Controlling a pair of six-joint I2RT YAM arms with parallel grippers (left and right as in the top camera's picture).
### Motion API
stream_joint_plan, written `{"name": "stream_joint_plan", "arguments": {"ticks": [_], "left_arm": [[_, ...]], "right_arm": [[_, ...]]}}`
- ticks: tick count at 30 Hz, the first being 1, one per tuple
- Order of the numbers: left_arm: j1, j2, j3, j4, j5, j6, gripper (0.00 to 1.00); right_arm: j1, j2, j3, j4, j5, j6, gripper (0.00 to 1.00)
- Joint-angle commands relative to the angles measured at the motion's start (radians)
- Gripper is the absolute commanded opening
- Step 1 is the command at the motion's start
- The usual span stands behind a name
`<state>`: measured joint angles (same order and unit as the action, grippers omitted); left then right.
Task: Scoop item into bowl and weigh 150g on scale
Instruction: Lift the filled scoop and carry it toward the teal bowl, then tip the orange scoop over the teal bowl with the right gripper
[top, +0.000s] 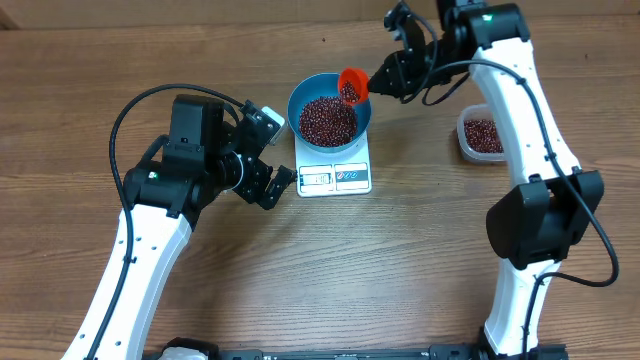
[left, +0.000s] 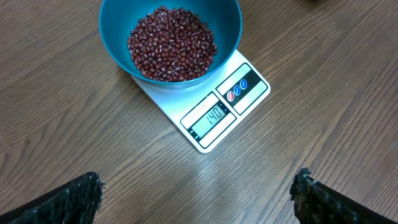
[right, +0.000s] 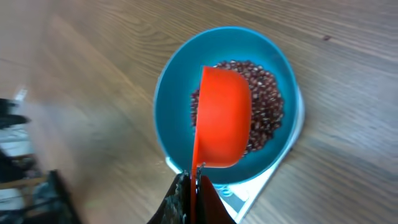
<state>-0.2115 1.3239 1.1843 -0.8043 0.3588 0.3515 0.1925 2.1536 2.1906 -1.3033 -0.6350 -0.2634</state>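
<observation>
Wooden desk (top: 420, 260): scoop (top: 351, 85) over the bowl (top: 305, 95)

On your desk the white scale (top: 335, 178) carries the blue bowl, and the red-brown beans (top: 328, 120) lie heaped inside it. Your right fingers (right: 180, 202) are closed on the handle of the red scoop, which is tilted just above the bowl's rim. Your left fingers (left: 74, 199) stand wide open and hold nothing, near the front of the scale. More beans lie in the clear tub (top: 482, 137), well apart from the bowl.
</observation>
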Motion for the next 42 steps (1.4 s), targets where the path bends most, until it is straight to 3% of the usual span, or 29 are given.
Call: {"name": "stream_joint_plan", "arguments": {"ticks": [1,10,13,26,42], "left_arm": [[0.002,-0.003,0.010,0.000,-0.003,0.023,1.00],[0.002,-0.003,0.010,0.000,-0.003,0.023,1.00],[0.002,-0.003,0.010,0.000,-0.003,0.023,1.00],[0.002,-0.003,0.010,0.000,-0.003,0.023,1.00],[0.002,-0.003,0.010,0.000,-0.003,0.023,1.00]], "right_arm": [[0.036,0.001,0.031,0.018,0.161,0.005,0.04],[0.163,0.001,0.089,0.053,0.444,-0.059,0.04],[0.173,0.001,0.089,0.047,0.451,-0.058,0.04],[0.087,0.001,0.089,0.003,0.089,-0.051,0.04],[0.059,0.001,0.089,-0.011,0.048,-0.051,0.04]]}}
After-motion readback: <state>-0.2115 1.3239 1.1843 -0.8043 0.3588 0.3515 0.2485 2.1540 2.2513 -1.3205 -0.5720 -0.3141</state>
